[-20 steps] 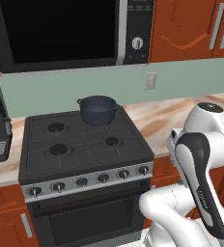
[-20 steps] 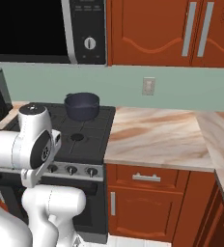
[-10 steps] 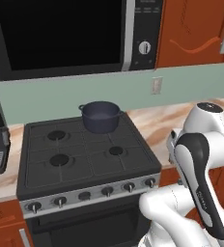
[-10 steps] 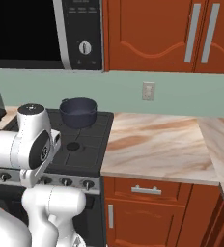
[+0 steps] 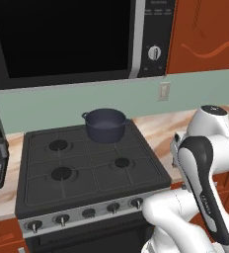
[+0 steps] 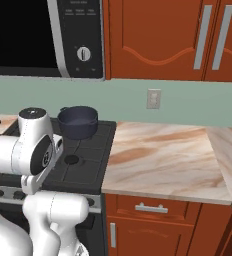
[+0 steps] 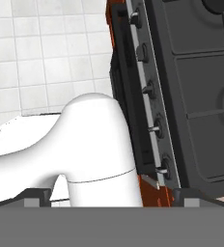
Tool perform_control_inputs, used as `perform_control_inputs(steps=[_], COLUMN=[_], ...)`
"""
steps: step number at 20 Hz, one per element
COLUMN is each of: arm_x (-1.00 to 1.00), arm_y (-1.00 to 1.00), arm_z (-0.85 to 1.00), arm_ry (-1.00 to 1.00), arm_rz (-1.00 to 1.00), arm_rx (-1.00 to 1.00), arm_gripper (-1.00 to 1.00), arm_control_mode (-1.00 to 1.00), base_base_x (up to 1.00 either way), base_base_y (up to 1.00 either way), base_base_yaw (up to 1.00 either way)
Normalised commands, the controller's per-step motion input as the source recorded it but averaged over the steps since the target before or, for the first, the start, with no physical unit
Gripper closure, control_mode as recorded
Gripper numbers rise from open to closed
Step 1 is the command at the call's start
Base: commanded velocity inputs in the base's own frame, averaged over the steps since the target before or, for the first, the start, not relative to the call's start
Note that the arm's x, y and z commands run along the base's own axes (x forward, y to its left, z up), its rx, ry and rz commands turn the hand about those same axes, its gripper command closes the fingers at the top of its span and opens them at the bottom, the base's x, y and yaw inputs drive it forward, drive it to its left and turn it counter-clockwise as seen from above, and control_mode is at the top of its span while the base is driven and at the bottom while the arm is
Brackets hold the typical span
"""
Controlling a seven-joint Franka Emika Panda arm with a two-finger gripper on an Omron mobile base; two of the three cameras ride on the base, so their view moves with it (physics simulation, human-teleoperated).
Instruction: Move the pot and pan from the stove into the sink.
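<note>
Since the earlier frames the base has driven closer, so the stove point(image 5: 92, 173) looms larger with the pot point(image 5: 105, 125) on its back right burner, and the gripper point(image 7: 111, 200), jaws fully spread and empty, should rise and approach the rim squarely.

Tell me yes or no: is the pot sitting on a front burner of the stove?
No, the pot sits on the back right burner of the stove, against the wall.
</note>
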Motion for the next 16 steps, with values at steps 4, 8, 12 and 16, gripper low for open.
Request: perform_control_inputs(steps=[4, 8, 12, 16], arm_x=[0.11, 0.25, 0.20, 0.12], arm_y=[0.07, 0.29, 0.25, 0.22], arm_z=[0.02, 0.11, 0.17, 0.18], arm_ry=[0.00, 0.00, -0.01, -0.02], arm_rz=[-0.04, -0.12, -0.15, -0.15], arm_rx=[0.00, -0.02, -0.01, -0.01], arm_gripper=[-1.00, -1.00, -1.00, -1.00], arm_control_mode=[-1.00, -1.00, -1.00, -1.00], base_base_x=[0.00, 0.00, 0.00, 0.00], base_base_y=[0.00, 0.00, 0.00, 0.00], base_base_yaw=[0.00, 0.00, 0.00, 0.00])
